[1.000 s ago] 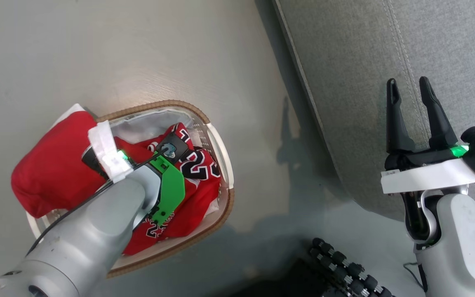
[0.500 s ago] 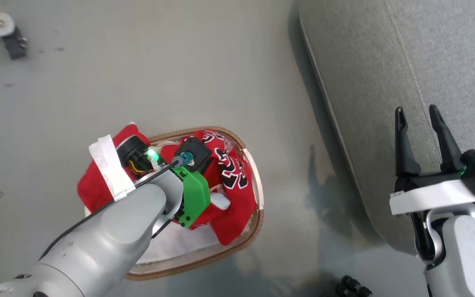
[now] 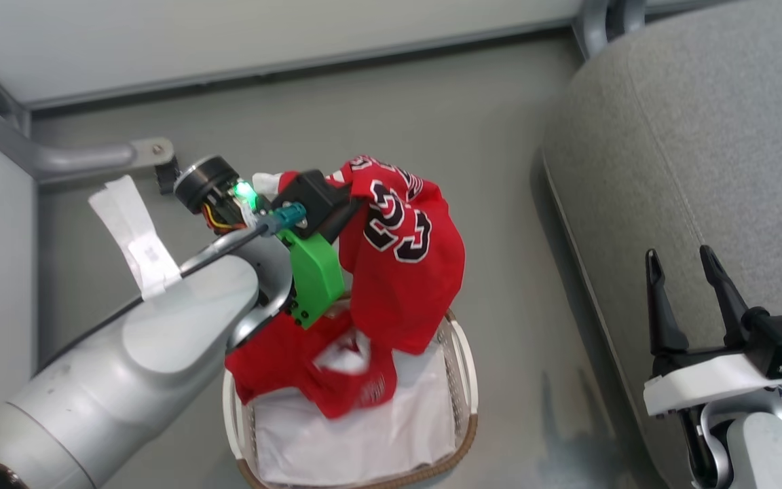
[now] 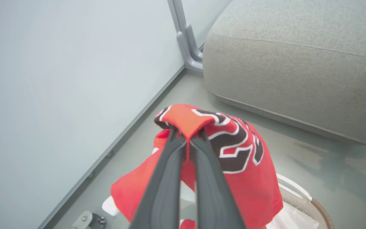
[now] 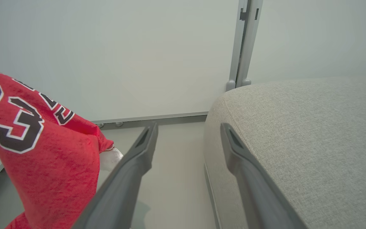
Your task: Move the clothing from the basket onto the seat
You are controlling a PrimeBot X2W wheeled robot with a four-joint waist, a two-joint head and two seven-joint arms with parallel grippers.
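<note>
One jersey [image 3: 404, 285] hangs from left claw [image 4: 187, 133] — second jersey [image 3: 296, 363] lies in basket [image 3: 467, 387].

The clothing [image 3: 404, 285] hides the basket [image 3: 470, 387]'s far rim; the seat [image 3: 703, 170] runs off frame.

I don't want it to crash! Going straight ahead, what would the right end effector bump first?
Probably the seat: the open right end effector points along its rounded edge. Depth is unclear, so it might slip past to the wall.
</note>
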